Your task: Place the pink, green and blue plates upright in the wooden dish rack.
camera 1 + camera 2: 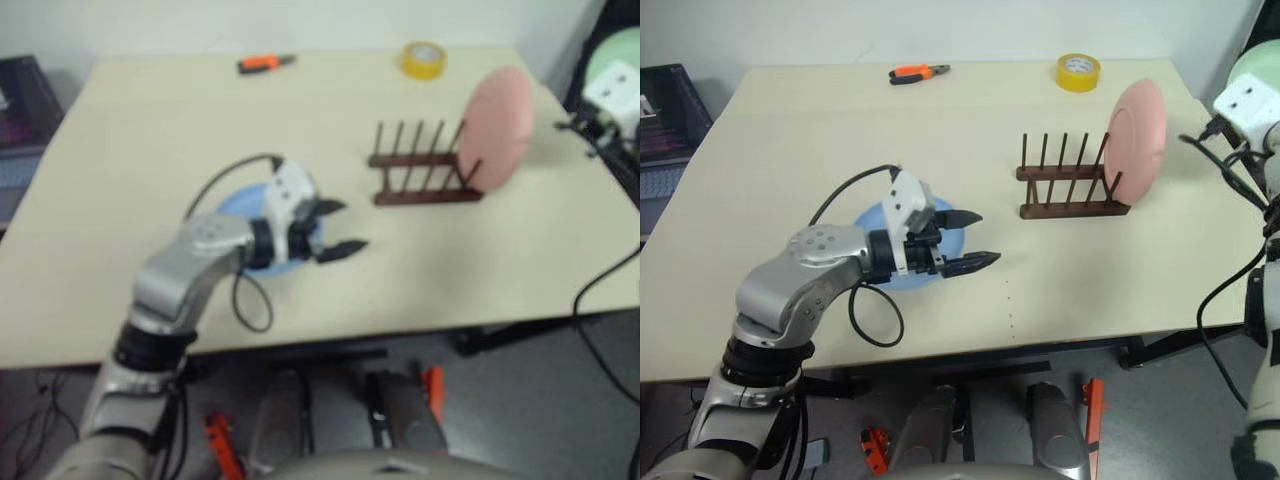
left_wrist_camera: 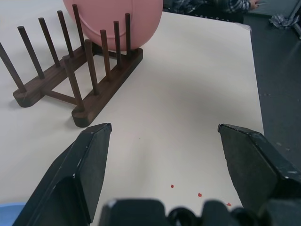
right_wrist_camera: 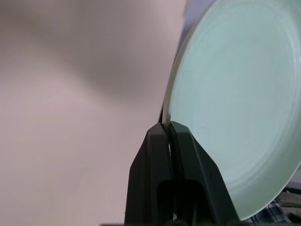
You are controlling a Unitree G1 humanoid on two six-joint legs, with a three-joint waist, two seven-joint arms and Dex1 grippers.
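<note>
The pink plate [image 1: 1137, 135] stands upright in the right end slot of the wooden dish rack [image 1: 1070, 195], whose other slots hold nothing. The blue plate [image 1: 236, 203] lies flat on the table, left of the rack. Just above that plate's right part hovers my left gripper [image 1: 985, 238], open and holding nothing, pointing toward the rack [image 2: 70, 80]. Off the table's right edge, my right gripper [image 3: 165, 126] is shut on the rim of the green plate [image 3: 235, 103]. It holds the green plate [image 1: 1262, 62] up on edge, well above table height.
A yellow tape roll [image 1: 1078, 71] and orange-handled pliers [image 1: 919, 72] lie near the table's far edge. An open laptop [image 1: 668, 105] stands beyond the left edge. Black cables [image 1: 1230, 290] hang off the right side. Bare tabletop [image 1: 1060, 280] lies in front of the rack.
</note>
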